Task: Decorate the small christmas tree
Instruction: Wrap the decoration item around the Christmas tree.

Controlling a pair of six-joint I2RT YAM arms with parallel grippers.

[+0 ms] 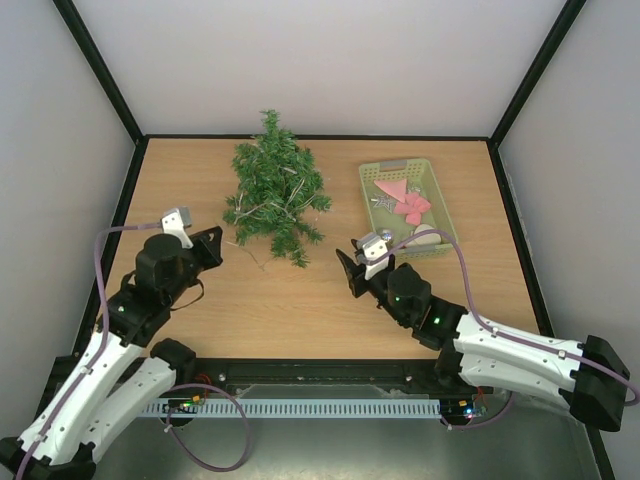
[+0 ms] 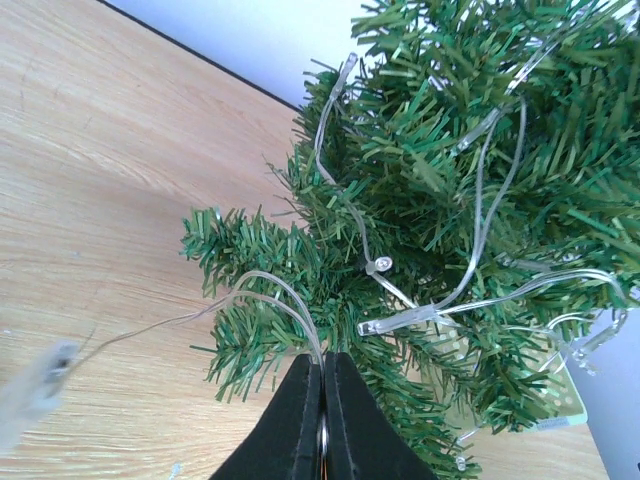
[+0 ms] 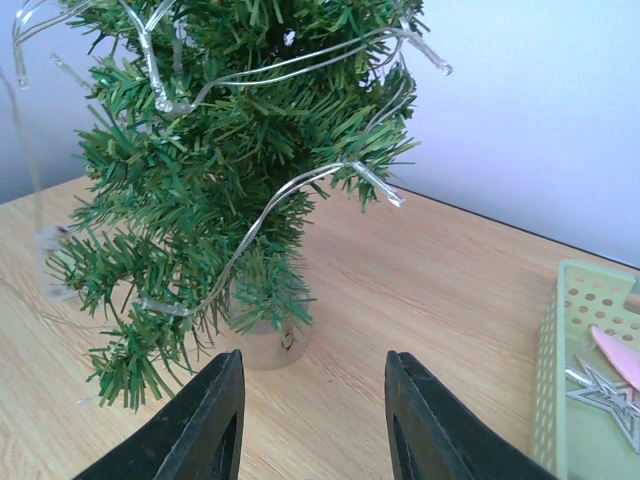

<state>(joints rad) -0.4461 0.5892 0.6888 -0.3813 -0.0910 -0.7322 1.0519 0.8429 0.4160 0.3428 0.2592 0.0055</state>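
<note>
The small christmas tree (image 1: 275,190) stands upright at the back middle of the table on a round tan base (image 3: 262,345). A clear string of lights (image 2: 400,320) is draped over its dark green branches. My left gripper (image 2: 323,365) is shut on the thin clear wire (image 2: 270,290) of that string, right at the tree's lower left branches (image 1: 213,245). My right gripper (image 3: 312,390) is open with nothing between its fingers. It hovers low over the table, just in front and to the right of the tree (image 1: 348,270).
A pale green basket (image 1: 432,195) sits right of the tree, holding a pink bow (image 1: 410,207) and a silver star (image 3: 610,395). Black frame posts and white walls close in the table on three sides.
</note>
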